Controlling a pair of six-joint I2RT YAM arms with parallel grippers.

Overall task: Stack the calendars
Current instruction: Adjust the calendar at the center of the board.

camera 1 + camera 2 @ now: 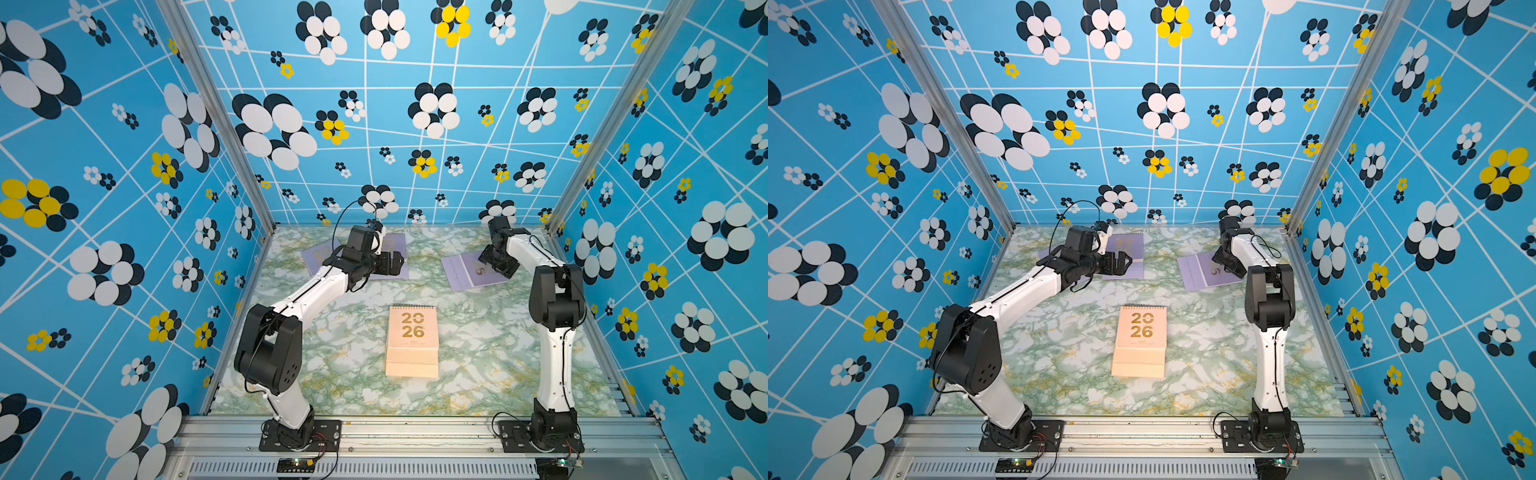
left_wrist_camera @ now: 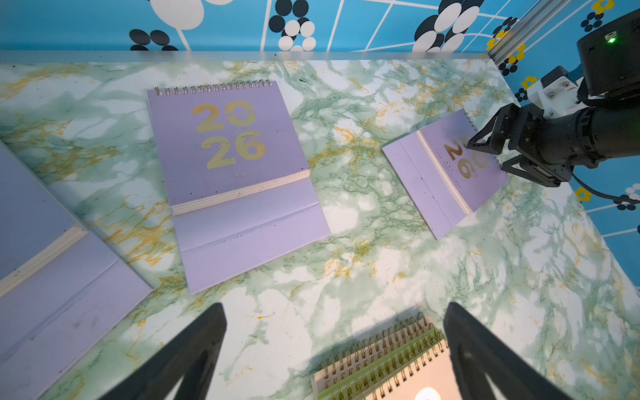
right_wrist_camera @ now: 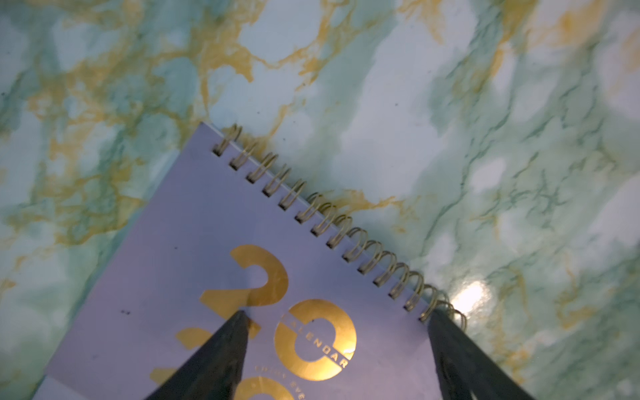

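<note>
- Peach calendars lie in a stack point(image 1: 411, 341) on the marble table point(image 1: 340, 386). It sits between the two pincers, well apart from both and nearer the front of the table. The top cover says 2026 in gold.
- Seen from the left wrist, the stack's ring edge has a yellow-green calendar between peach ones.
- Three lilac calendars lie flat and apart from each other at the back.
- The middle lilac calendar point(image 1: 1133, 245) is behind the left pincer point(image 1: 1121, 262). The left lilac calendar point(image 1: 316, 254) is behind that pincer, partly hidden by its arm.
- The right lilac calendar point(image 2: 436, 173) lies under the right pincer point(image 1: 496, 266).
- The left pincer is spread as wide as it goes. It holds nothing and hangs above the table.
- The right pincer is spread wide too, not clenched. One of its fingers point(image 3: 239, 322) is down at the gold 2 on the cover. The other is by the end of the ring edge. I cannot tell if they press on the calendar, which lies flat on the table.
</note>
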